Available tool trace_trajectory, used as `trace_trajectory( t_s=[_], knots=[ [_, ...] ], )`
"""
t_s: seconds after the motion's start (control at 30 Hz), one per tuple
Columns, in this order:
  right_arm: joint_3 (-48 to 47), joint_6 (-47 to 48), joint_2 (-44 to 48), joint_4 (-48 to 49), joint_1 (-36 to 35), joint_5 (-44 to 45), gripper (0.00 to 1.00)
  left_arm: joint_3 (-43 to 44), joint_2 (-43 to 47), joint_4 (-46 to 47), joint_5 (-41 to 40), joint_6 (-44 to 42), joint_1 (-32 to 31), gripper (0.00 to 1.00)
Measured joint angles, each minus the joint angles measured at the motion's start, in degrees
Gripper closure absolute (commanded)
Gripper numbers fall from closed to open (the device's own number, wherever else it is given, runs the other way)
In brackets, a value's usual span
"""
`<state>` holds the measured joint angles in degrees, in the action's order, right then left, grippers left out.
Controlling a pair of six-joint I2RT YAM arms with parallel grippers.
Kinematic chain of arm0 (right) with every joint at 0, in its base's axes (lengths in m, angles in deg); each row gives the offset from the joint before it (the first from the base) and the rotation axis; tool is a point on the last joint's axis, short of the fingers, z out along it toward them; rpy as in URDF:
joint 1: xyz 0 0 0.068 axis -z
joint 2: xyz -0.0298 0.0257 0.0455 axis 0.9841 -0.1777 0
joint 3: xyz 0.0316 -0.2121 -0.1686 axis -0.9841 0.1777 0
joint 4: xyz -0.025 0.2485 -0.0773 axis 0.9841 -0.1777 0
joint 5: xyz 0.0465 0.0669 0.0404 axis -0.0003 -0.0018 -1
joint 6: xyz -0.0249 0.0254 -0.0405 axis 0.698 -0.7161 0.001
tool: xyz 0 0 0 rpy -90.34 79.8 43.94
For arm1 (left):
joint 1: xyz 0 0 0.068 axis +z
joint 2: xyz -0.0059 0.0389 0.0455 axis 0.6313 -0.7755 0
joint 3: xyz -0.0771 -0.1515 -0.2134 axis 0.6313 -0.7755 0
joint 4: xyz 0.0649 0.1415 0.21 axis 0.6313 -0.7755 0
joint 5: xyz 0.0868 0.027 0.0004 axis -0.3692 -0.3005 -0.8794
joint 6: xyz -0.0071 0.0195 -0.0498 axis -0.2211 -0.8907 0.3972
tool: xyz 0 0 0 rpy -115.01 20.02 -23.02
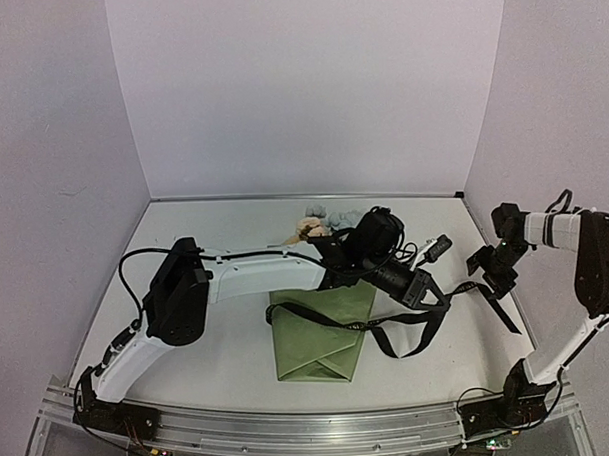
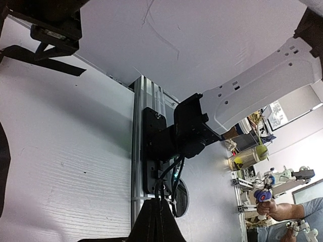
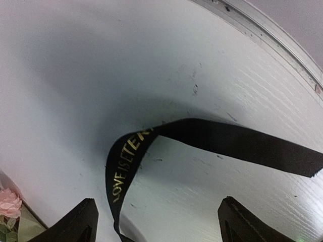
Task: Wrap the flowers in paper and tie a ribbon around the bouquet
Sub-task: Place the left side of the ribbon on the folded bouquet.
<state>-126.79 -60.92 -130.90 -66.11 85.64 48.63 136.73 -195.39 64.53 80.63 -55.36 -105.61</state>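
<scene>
Since the ribbon [image 3: 227, 143], draped across the bouquet [image 1: 309, 358] onto the desk [image 1: 209, 361], looked thin and floppy, we judged its loose end best pinched by our wide-spread right pincer [image 3: 159, 214], left pincer [image 1: 419, 287] closed tight.

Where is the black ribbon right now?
In the overhead view the ribbon lies across the green paper and trails right, its end on the table beside the open right end effector.

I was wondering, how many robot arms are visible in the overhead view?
2. The left arm reaches from the near-left corner past the paper; the right arm stands at the right edge, pincer open beside the ribbon.
</scene>
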Motion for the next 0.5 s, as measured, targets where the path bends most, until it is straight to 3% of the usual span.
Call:
trace_trajectory(
  t_s=[0.2, 0.43, 0.5],
  knots=[
    [-4.78, 0.18, -6.1, 0.68, 0.8, -0.05, 0.39, 5.24, -4.1, -4.44, -0.07, -2.09, 0.19, 1.0],
    [-5.7, -0.06, -9.26, 0.75, 1.23, 0.23, 0.51, 7.16, -5.64, -6.39, -2.26, -3.14, 0.31, 0.97],
    [-5.73, -0.08, -9.69, 0.72, 1.22, 0.27, 0.63, 7.86, -5.89, -6.61, -2.67, -3.74, 0.31, 0.92]
  ],
)
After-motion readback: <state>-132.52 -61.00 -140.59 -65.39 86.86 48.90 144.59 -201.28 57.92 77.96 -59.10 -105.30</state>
